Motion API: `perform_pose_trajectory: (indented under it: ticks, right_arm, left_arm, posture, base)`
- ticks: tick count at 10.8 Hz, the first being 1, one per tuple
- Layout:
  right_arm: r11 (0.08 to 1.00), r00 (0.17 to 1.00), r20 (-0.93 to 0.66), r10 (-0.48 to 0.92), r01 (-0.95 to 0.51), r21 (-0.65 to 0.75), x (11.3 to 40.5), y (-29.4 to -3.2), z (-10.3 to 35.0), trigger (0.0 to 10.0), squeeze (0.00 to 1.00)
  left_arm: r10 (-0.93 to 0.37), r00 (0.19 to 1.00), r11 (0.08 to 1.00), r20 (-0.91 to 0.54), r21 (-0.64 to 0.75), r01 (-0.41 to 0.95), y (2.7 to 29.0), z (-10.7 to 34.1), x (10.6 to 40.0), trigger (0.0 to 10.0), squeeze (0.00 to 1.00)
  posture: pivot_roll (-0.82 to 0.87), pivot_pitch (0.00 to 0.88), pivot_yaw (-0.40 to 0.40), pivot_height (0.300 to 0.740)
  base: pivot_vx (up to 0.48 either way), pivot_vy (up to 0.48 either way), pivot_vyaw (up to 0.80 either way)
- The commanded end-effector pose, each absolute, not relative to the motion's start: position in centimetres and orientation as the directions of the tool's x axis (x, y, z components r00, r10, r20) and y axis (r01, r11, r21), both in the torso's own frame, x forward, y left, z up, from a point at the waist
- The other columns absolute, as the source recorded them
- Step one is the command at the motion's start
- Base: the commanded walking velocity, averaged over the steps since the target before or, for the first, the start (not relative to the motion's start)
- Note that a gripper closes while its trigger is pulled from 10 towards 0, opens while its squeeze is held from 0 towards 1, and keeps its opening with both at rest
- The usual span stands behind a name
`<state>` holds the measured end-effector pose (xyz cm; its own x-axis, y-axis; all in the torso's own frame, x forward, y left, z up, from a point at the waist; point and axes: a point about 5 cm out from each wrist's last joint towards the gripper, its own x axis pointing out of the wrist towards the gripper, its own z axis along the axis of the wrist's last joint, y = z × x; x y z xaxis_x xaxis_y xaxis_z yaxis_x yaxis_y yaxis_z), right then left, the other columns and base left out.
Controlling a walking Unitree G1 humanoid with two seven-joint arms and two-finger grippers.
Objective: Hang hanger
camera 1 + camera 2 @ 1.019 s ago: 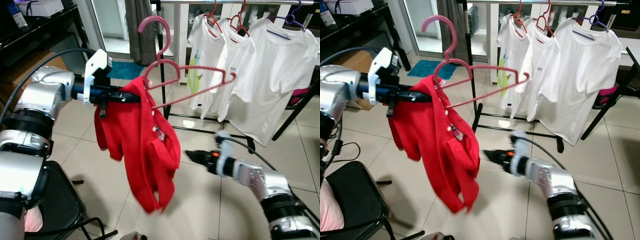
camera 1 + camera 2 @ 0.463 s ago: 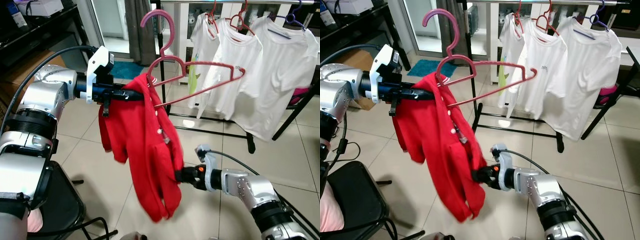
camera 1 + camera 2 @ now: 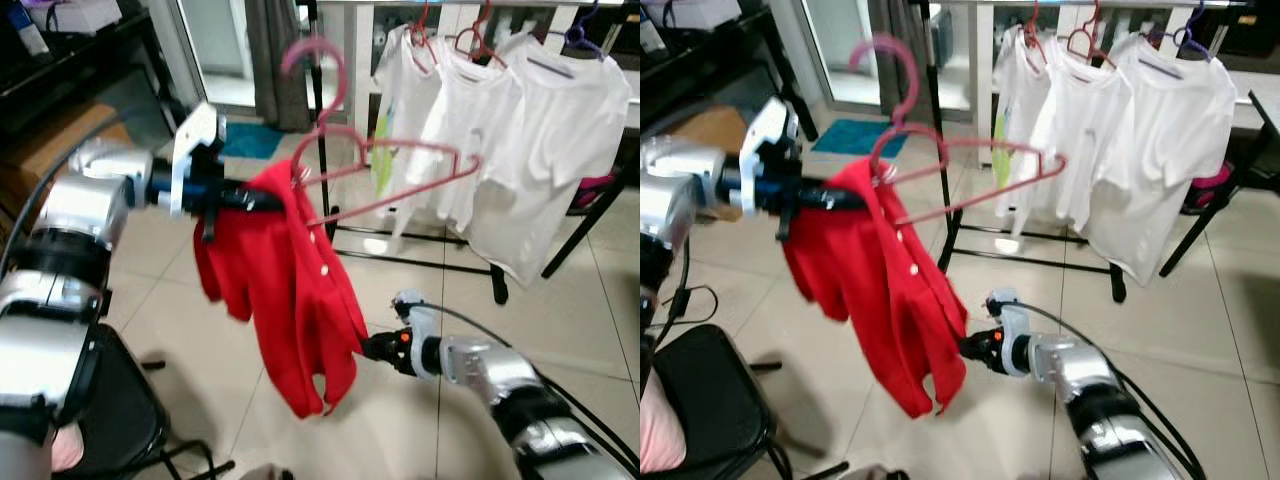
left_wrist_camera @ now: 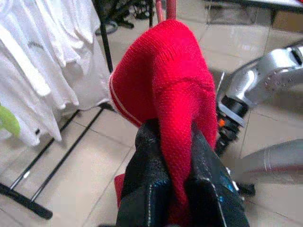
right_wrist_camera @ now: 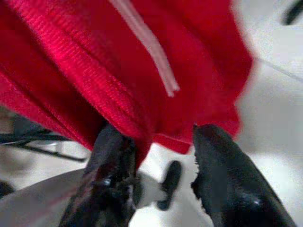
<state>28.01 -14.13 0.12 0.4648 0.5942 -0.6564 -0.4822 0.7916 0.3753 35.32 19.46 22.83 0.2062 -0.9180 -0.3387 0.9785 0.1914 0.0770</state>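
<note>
A red shirt hangs half on a pink hanger, draped from one shoulder of it. My left gripper is shut on the shirt's shoulder at the hanger end and holds both up in front of the clothes rack. In the left wrist view the red cloth is pinched in that gripper. My right gripper is low, at the shirt's lower hem. Its fingers stand apart, and the red hem touches one of them.
A black rack behind carries several white T-shirts on hangers. A black chair stands at my lower left. A cardboard box and a dark shelf are at the far left, a blue mat lies on the tiled floor.
My right gripper has moved left from open floor to the shirt's lower hem and stays there. The shirt has swung a little and the view is now blurred.
</note>
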Motion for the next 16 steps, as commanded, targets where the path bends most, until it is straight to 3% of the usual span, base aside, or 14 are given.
perform_pose_trajectory:
  ticks: [1,4,5,8,10,12,14,16]
  right_arm:
    - [0.862,0.431,-0.772,0.467,-0.417,0.288,26.2,-16.4,-2.2,0.0,0.00]
    - [0.909,0.439,-0.861,0.258,-0.411,0.063,24.3,-20.6,-4.0,0.0,0.00]
    - [0.934,0.494,-0.847,0.198,-0.356,0.011,24.6,-23.6,-3.1,0.0,0.00]
    - [0.965,0.649,-0.760,0.031,-0.218,-0.147,27.1,-27.3,0.1,0.0,0.00]
    - [0.974,0.756,-0.649,-0.091,-0.068,-0.216,28.7,-29.2,2.5,0.0,0.00]
    - [0.949,0.866,-0.436,-0.246,0.125,-0.289,31.0,-31.3,7.1,0.0,0.00]
    - [0.937,0.920,-0.232,-0.315,0.262,-0.232,33.0,-31.9,11.7,0.0,0.00]
    - [0.947,0.945,-0.149,-0.291,0.262,-0.185,34.1,-31.3,14.4,0.0,0.00]
  left_arm:
    - [-0.921,0.271,0.223,-0.281,0.192,0.956,20.7,25.9,35.2,0.0,0.00]
    - [-0.914,0.282,0.226,-0.292,0.211,0.951,20.9,25.4,34.6,0.0,0.00]
    - [-0.909,0.289,0.231,-0.300,0.216,0.949,21.2,24.9,34.1,0.0,0.00]
    - [-0.891,0.305,0.244,-0.335,0.212,0.946,21.7,22.7,33.0,0.0,0.00]
    - [-0.891,0.285,0.230,-0.354,0.191,0.954,21.4,21.3,32.1,0.0,0.00]
    - [-0.854,0.297,0.250,-0.427,0.163,0.954,22.0,18.7,30.8,0.0,0.00]
    - [-0.853,0.283,0.260,-0.439,0.115,0.959,22.5,17.4,29.8,0.0,0.00]
    - [-0.855,0.247,0.243,-0.455,0.069,0.968,22.4,16.0,29.0,0.0,0.00]
  posture:
    - [-0.10,0.000,0.140,0.740]
    - [-0.10,0.000,0.136,0.740]
    - [-0.11,0.000,0.133,0.740]
    - [-0.12,0.000,0.141,0.740]
    - [-0.11,0.000,0.136,0.740]
    - [-0.11,0.000,0.129,0.740]
    - [-0.11,0.000,0.130,0.740]
    - [-0.10,0.000,0.128,0.740]
  base:
    - [0.000,0.000,0.00]
    - [0.000,0.000,0.00]
    - [0.000,0.000,0.00]
    - [0.000,0.000,0.00]
    - [0.000,0.000,0.00]
    - [0.000,0.000,0.00]
    - [0.000,0.000,0.00]
    - [0.000,0.000,0.00]
